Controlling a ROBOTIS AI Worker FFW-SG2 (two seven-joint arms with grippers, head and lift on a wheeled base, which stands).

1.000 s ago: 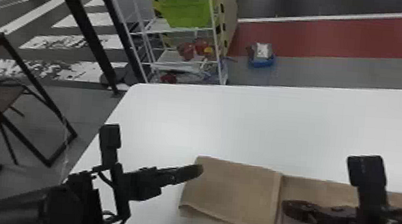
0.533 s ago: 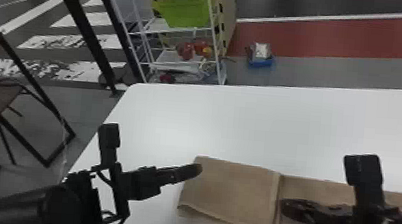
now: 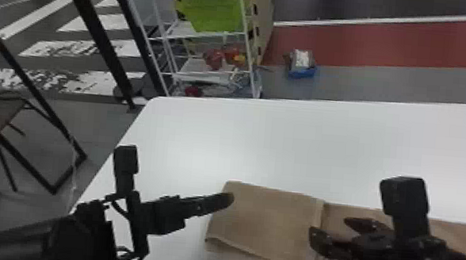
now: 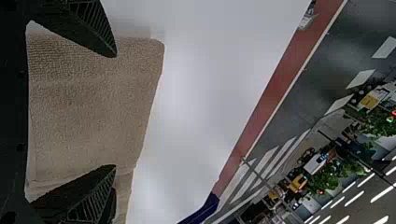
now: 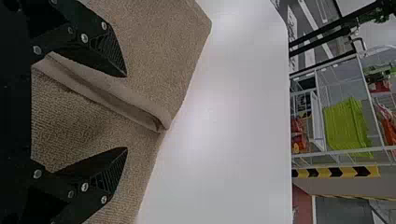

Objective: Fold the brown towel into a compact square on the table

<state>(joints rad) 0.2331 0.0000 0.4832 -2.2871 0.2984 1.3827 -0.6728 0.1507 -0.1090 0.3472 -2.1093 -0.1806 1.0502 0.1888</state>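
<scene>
Towel (image 3: 266, 225) on my tabletop (image 3: 283, 143): lower centre to lower right of the head view, partly folded. Left hand (image 3: 227, 198) is by its left edge; right hand (image 3: 330, 226) is near the flap edge (image 3: 318, 241). Judged step: fold partly complete. Next: grip and turn the doubled section rightward. The right end is cut off.

Left wrist view: left hand wide, empty.

Right wrist view: right hand wide, empty; cloth contact unclear.

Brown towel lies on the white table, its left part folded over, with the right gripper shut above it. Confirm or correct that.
The right gripper is open, not shut: the right wrist view shows its fingers apart above the brown towel. The towel does lie on the white table, its left part folded over.
</scene>
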